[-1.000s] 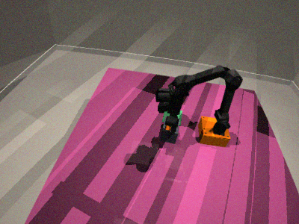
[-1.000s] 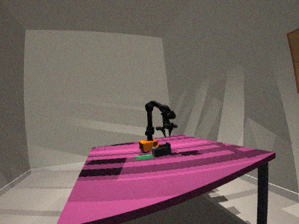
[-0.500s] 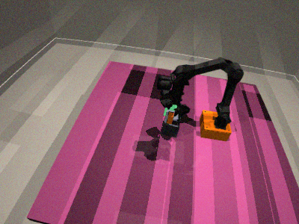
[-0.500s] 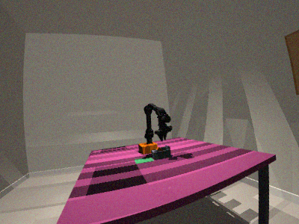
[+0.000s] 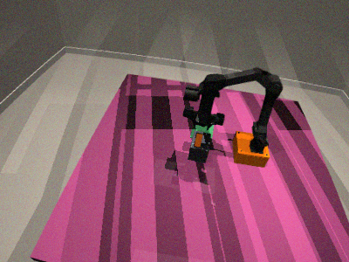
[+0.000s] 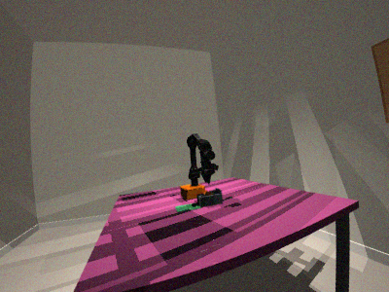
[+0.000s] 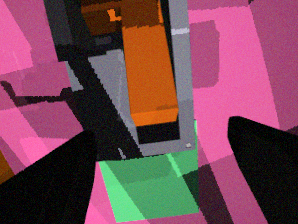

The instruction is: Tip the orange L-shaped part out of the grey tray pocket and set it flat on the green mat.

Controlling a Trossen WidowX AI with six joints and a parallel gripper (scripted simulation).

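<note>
The orange L-shaped part (image 5: pixel 198 140) (image 7: pixel 150 75) is in the grey tray (image 5: pixel 198 155) (image 6: pixel 210 200) (image 7: pixel 182 90). In the wrist view its straight end points toward the mat and looks raised, with a dark gap below its end face. Its L-shaped end is in shadow at the top, partly cut off by the frame. The green mat (image 6: pixel 185 208) (image 7: pixel 150 195) lies against the tray's near end in the wrist view. My gripper (image 6: pixel 209 181) (image 7: pixel 161 133) is open and empty above the tray and mat, with the fingertips wide on both sides of the part's straight end.
The arm stands on an orange box (image 5: pixel 249 157) (image 6: pixel 192 192) beside the tray. The striped pink table (image 5: pixel 144 210) (image 6: pixel 292 214) carries dark shadow bands, some across the tray and mat.
</note>
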